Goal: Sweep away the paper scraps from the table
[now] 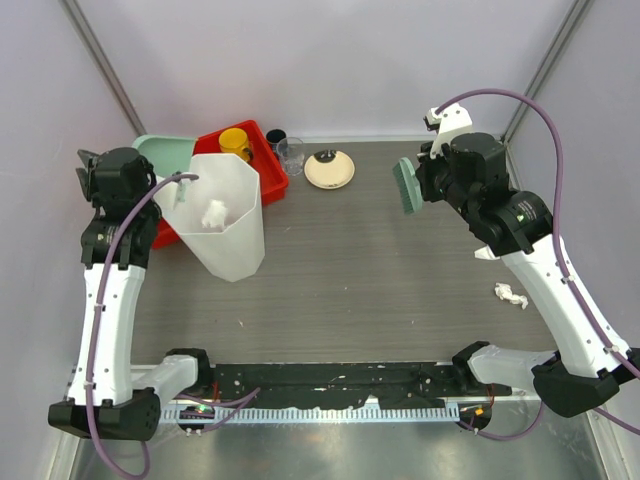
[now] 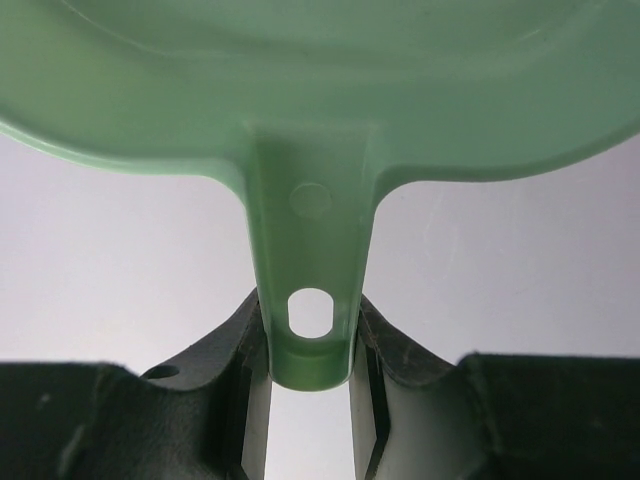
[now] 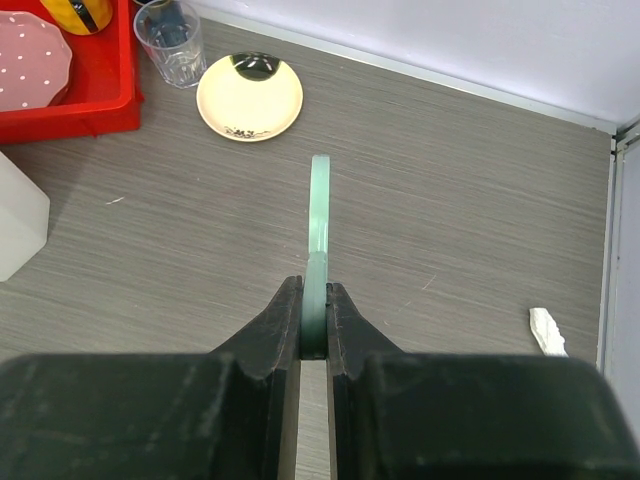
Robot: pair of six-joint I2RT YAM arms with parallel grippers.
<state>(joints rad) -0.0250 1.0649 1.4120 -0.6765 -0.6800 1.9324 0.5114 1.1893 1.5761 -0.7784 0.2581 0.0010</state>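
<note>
Two crumpled white paper scraps lie on the grey wood-grain table (image 1: pixel 380 270) near the right edge; one also shows in the right wrist view (image 3: pixel 546 330). Another wad (image 1: pixel 213 213) sits inside a tall white bin (image 1: pixel 228 215). My left gripper (image 1: pixel 180 183) is shut on the handle (image 2: pixel 310 320) of a pale green dustpan (image 1: pixel 165 150), held up over the bin's left rim. My right gripper (image 1: pixel 422 185) is shut on a green brush (image 1: pixel 405 187), seen edge-on in the right wrist view (image 3: pixel 319 210), raised above the table's back right.
A red tray (image 1: pixel 272 175) at the back left holds a yellow cup (image 1: pixel 236 142). A clear glass (image 1: pixel 291 153), a dark cup (image 1: pixel 276 136) and a round cream plate (image 1: pixel 329 169) stand beside it. Pale walls frame the table.
</note>
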